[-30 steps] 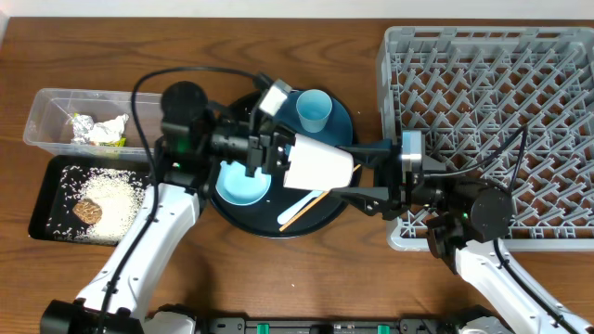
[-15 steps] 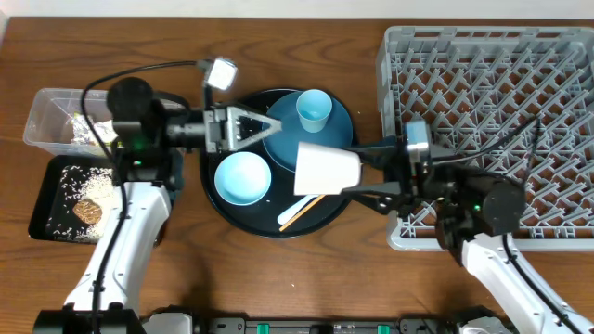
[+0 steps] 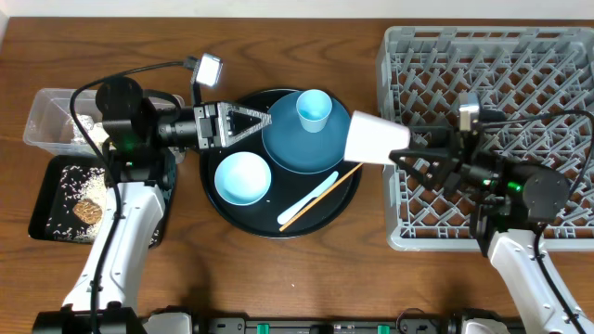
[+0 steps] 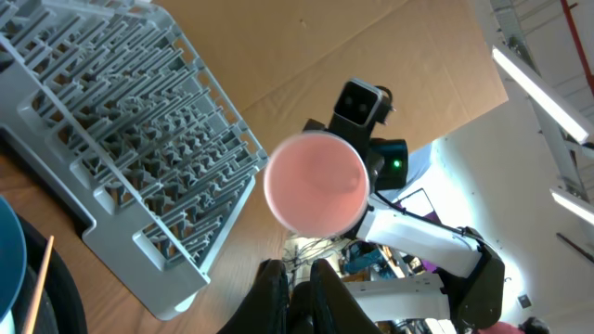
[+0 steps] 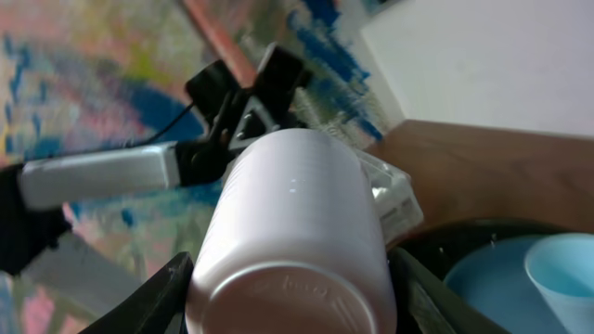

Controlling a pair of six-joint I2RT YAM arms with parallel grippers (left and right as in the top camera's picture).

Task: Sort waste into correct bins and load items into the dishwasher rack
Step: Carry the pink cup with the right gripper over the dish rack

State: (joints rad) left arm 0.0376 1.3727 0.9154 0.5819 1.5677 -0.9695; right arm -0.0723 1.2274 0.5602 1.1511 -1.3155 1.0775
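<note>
brown wooden table (image 3: 278,278) from above: the grey rack (image 3: 492,56) fills the right side. the round black tray (image 3: 218,218) sits mid-table with the blue plate (image 3: 288,148), light blue bowl (image 3: 242,178), pale blue cup (image 3: 314,109), white spoon (image 3: 302,201) and chopstick (image 3: 348,176). the right claw (image 3: 408,153) is clamped on the pink cup (image 3: 376,137), which is held on its side in the air between the tray and the rack's left wall. the left claw (image 3: 267,123) hangs over the plate's edge, tips together, empty. far left sit the clear tub (image 3: 46,107) and the black bin (image 3: 46,223), which holds rice (image 3: 70,181) and a brown lump (image 3: 88,211).

left wrist: dark fingers pressed together at the bottom; the cup's pink mouth faces the camera, rack on the left.

right wrist: the cup fills the lower middle of the frame, a finger on either side.
</note>
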